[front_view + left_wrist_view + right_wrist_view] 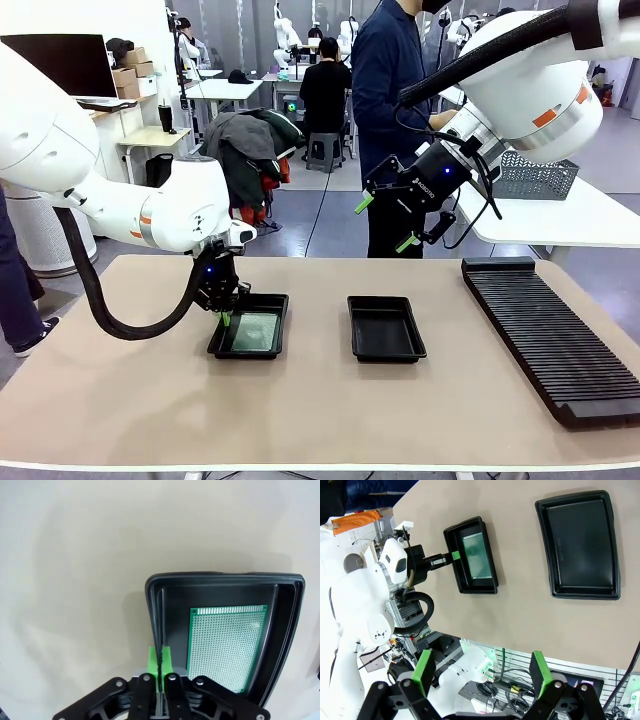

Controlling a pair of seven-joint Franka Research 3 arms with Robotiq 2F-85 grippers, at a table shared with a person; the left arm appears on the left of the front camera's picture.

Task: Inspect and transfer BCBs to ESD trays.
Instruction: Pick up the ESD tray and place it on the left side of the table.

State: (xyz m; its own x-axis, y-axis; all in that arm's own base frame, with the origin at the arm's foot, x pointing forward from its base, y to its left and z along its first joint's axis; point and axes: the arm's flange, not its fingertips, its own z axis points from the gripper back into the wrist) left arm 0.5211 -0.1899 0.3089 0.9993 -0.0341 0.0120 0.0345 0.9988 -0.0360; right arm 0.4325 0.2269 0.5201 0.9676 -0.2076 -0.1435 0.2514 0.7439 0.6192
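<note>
Two black trays lie on the tan surface (120,400) in the front view. The left claw (226,318) is down at the left tray (248,355), clenched at the rim on its own side. A pale-green circuit board (255,330) lies flat on the tray floor just beyond the fingertips. The right tray (388,357) sits apart on the far side of the board from that claw. The right claw (385,224) hangs high above and behind it, spread wide and holding nothing. A long ribbed rack (550,340) lies below and to its outer side, and a person (385,90) stands behind it. From the left wrist, the left claw (160,652) has its green pads pressed together on the wall of the left tray (225,577). The circuit board (225,645) rests inside, just past the pads, and bare surface (75,555) lies on their other side. From the right wrist, the right claw (481,660) stands released. The right tray (580,545) is well beyond its fingers. Farther off, the left tray (480,591) holds the circuit board (477,555), with the left claw (454,555) at its rim.
</note>
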